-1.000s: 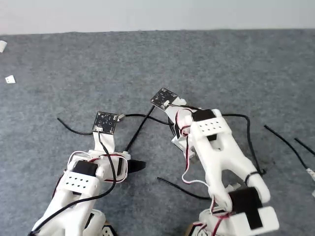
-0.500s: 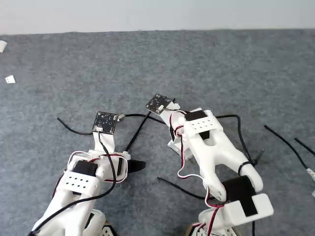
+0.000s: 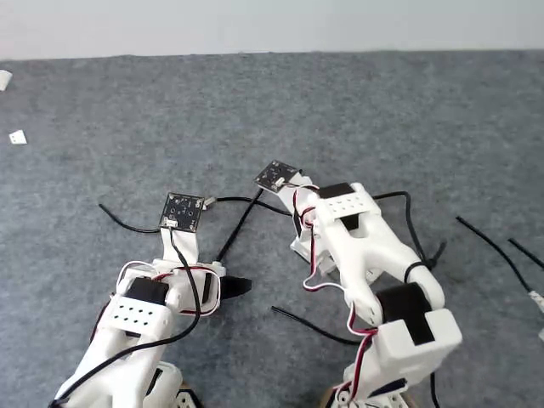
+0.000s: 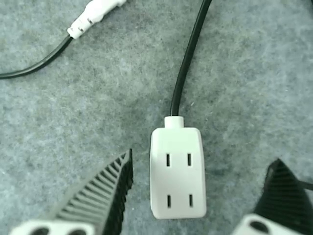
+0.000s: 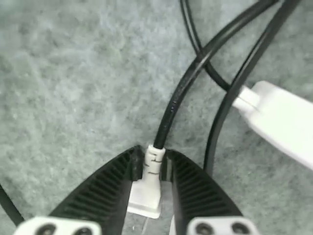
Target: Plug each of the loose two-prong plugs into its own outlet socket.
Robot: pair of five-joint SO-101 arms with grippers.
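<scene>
Right fingers (image 5: 110,188) pinch the two-prong plug (image 5: 146,196); I'd keep it square for the outlet block (image 4: 177,171) between spread left fingers (image 4: 105,196).

The grey mat (image 4: 254,63) under the left claw (image 4: 203,159) looks like rough, matt felt. Between its ribbed, matt black plastic fingers (image 4: 105,196) lies a socket block (image 4: 177,171) of smooth white plastic with a faint sheen. The right claw (image 5: 154,154) pinches a smooth white plastic plug (image 5: 145,193), whose black cord (image 5: 181,93) looks rubbery and slightly glossy.
</scene>
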